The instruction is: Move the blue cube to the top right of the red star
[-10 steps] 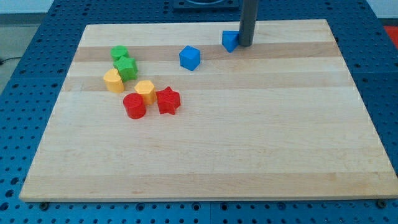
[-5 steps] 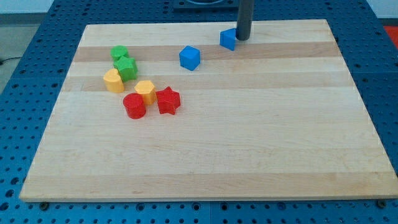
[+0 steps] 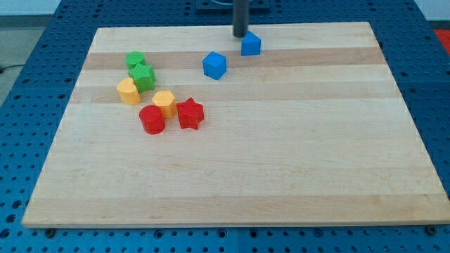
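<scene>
A blue cube (image 3: 214, 65) lies on the wooden board (image 3: 281, 140) left of the top centre. A second blue block (image 3: 251, 43) sits up and to its right, near the top edge. The red star (image 3: 190, 114) lies lower left of the cube, beside a yellow block (image 3: 165, 103) and a red cylinder (image 3: 152, 119). My tip (image 3: 240, 35) stands at the top edge, just left of the second blue block and above and to the right of the blue cube.
Two green blocks (image 3: 135, 60) (image 3: 143, 76) and another yellow block (image 3: 128, 91) cluster at the upper left. The board rests on a blue perforated table (image 3: 28, 140).
My tip has moved from the right side of the small blue block, around its top, to its left. That block slid a little left and up.
</scene>
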### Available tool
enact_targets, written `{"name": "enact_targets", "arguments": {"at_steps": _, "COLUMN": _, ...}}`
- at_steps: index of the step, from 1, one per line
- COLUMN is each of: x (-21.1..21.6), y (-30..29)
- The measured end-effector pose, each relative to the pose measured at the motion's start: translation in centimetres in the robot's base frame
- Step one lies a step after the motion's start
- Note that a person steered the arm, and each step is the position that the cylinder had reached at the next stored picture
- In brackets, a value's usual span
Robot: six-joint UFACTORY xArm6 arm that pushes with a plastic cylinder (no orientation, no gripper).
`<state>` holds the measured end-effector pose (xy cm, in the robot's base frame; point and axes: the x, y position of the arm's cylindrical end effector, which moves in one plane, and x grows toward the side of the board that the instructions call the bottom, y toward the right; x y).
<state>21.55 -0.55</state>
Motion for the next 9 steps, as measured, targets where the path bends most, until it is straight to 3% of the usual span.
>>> {"name": "enact_targets", "arguments": {"at_steps": 1, "x": 0.7, "y": -3.7}}
{"name": "enact_targets", "arguments": {"at_steps": 3, "x": 6.8, "y": -6.9}}
{"name": "enact_targets", "arguments": {"at_steps": 6, "x": 11.0, "y": -6.7}}
{"name": "enact_targets", "arguments": {"at_steps": 9, "x": 12.0, "y": -6.7}}
